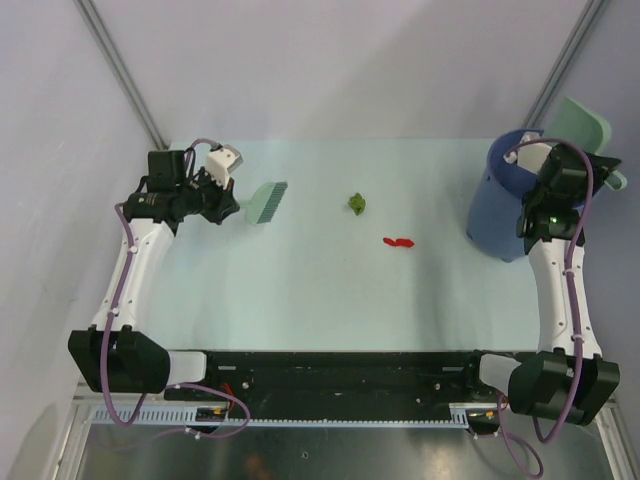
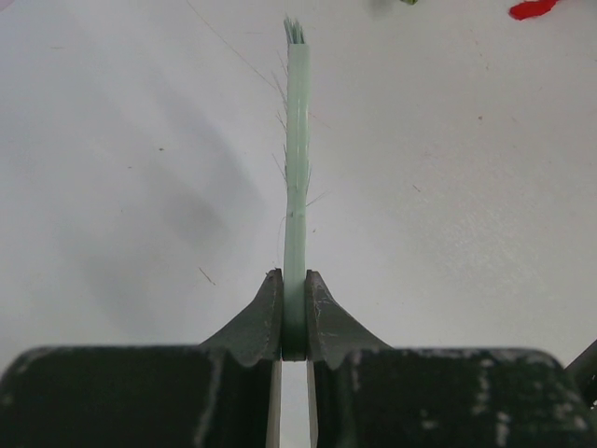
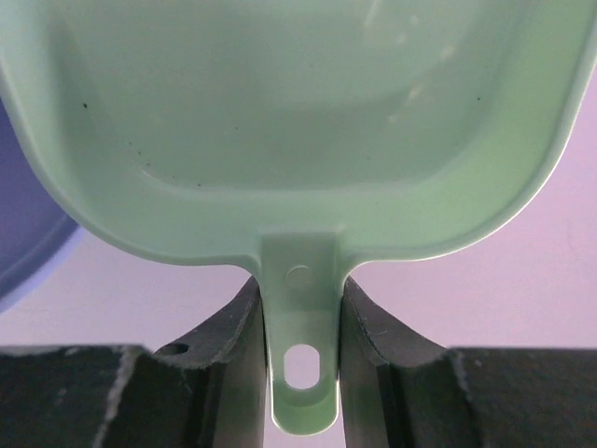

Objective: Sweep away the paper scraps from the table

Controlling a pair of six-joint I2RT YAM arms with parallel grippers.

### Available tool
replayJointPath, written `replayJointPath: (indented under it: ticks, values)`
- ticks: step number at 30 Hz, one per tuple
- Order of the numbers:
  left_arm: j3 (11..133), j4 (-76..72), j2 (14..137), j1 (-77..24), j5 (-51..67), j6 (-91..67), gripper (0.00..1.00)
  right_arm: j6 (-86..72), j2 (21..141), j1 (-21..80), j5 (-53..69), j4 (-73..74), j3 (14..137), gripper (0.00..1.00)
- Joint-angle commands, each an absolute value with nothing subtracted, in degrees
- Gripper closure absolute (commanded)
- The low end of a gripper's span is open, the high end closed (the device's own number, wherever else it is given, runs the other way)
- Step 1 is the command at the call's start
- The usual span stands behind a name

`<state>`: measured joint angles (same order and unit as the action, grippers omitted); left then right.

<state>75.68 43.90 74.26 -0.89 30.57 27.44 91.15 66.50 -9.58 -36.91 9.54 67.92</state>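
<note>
A green paper scrap (image 1: 356, 203) and a red paper scrap (image 1: 399, 242) lie on the pale table (image 1: 300, 300) right of centre. The red scrap (image 2: 533, 8) shows at the top edge of the left wrist view. My left gripper (image 1: 228, 203) is shut on the mint-green brush (image 1: 265, 202) at the far left; in the left wrist view the brush (image 2: 297, 159) stands edge-on between the jaws. My right gripper (image 1: 585, 172) is shut on the handle of the mint-green dustpan (image 1: 583, 128), held over the blue bucket (image 1: 505, 205). The dustpan (image 3: 289, 121) fills the right wrist view.
The tall blue bucket stands at the table's far right edge; its rim (image 3: 28, 243) shows at the left of the right wrist view. A black-and-metal rail (image 1: 330, 375) runs along the near edge between the arm bases.
</note>
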Motion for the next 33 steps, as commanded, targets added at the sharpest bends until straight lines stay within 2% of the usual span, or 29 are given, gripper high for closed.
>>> replayJointPath:
  ticks: [1, 4, 7, 11, 13, 15, 19, 22, 27, 31, 33]
  values:
    - [76.03, 43.24, 73.83, -0.88, 32.43, 29.71, 1.0, 99.32, 67.76, -11.16, -40.87, -2.69, 68.55, 0.99]
    - [76.29, 43.24, 74.09, -0.88, 33.22, 29.44, 1.0, 91.53, 67.41, -8.55, -42.45, -7.73, 72.04, 1.0]
    - [77.17, 43.24, 75.23, -1.05, 34.45, 28.04, 1.0, 75.27, 66.45, -1.62, -43.33, 5.33, 81.25, 1.0]
    - [79.01, 43.24, 78.04, -4.21, 33.58, 24.88, 1.0, 64.97, 64.86, 14.12, -48.92, 7.91, 82.7, 1.0]
    - [80.24, 43.24, 79.01, -8.86, 31.74, 24.52, 1.0, 56.2, 65.3, 20.96, -52.19, 14.21, 84.27, 1.0]
    - [82.25, 43.24, 79.89, -14.9, 31.46, 23.91, 1.0, 47.51, 67.23, 23.72, -52.73, 24.19, 85.69, 1.0]
    - [89.37, 43.15, 87.15, -25.2, 30.68, 20.14, 1.0, 22.83, 70.4, 24.44, -49.67, 38.48, 89.47, 1.0]
    - [98.06, 42.89, 95.23, -31.98, 31.37, 15.39, 1.0, 15.33, 69.96, 23.21, -41.0, 42.71, 89.04, 1.0]
    - [116.93, 42.63, 110.89, -38.66, 33.57, 4.5, 1.0, 10.2, 69.08, 20.05, -36.65, 46.92, 87.37, 1.0]
    - [127.43, 42.63, 124.5, -39.2, 38.14, -4.29, 1.0, 8.62, 69.0, 19.43, -37.35, 50.53, 86.22, 1.0]
    - [130.85, 42.45, 127.95, -39.2, 36.58, -5.53, 1.0, 7.22, 68.73, 19.16, -37.44, 52.28, 86.05, 1.0]
